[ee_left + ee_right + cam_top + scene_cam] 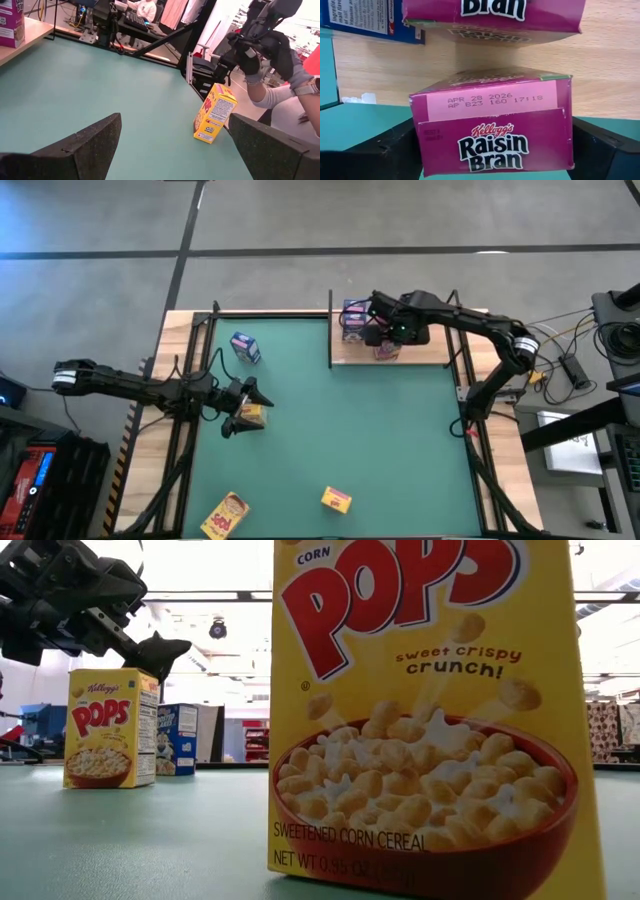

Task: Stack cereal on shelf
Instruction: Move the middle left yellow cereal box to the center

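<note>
Reaching over the shelf [420,352] at the far right of the table, my right gripper [383,332] has a pink Raisin Bran box [495,127] between its two dark fingers [382,152]. They stand on both sides of the box, but I cannot tell if they press it or are just apart from it. Only my right wrist view shows the print: white letters on magenta, and a date stamp on a paler pink flap. It also shows a second Raisin Bran box [495,15] farther on the light wood, and the corner of a blue box [367,20] beside that one. From above these are only small coloured shapes. My left gripper [243,406] is at the left of the green mat [370,440], with fingers spread open and nothing between them, just beside a yellow Corn Pops box [252,415]. The low view shows this box [108,727] standing upright, with a blue box [178,738] behind it, and another Corn Pops box [425,710] very near the camera. The high view adds a further yellow box [225,515] lying at the near left edge.
</note>
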Controlling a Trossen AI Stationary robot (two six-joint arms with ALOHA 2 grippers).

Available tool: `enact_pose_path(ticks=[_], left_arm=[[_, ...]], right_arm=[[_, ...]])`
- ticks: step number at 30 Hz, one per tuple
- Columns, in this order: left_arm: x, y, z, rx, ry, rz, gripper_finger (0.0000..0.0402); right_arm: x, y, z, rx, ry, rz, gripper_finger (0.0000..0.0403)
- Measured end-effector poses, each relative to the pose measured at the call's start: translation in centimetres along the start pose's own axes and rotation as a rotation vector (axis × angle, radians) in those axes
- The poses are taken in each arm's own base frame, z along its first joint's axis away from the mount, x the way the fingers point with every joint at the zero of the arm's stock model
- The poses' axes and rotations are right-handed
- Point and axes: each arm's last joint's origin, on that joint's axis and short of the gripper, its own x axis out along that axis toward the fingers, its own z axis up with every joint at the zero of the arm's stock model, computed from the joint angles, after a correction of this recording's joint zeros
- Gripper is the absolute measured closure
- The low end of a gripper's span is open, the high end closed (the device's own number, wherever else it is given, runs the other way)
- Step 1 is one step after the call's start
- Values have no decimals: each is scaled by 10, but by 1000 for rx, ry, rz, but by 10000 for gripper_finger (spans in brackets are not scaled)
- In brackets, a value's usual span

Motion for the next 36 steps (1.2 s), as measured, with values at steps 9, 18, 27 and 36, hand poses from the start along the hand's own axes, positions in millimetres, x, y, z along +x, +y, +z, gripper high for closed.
enact_pose_path(ticks=[9,18,27,36], left_arm=[[0,0,0,0,0,0,49],[0,0,0,0,0,1,49],[0,0,0,0,0,1,49],[0,0,0,0,0,1,49]], right_arm=[[-9,-3,-1,-12,-33,20,30],[-22,-6,-5,-34,-58,56,30],[-43,-10,-12,-70,-109,135,30],[-66,-18,-24,-104,-153,196,30]])
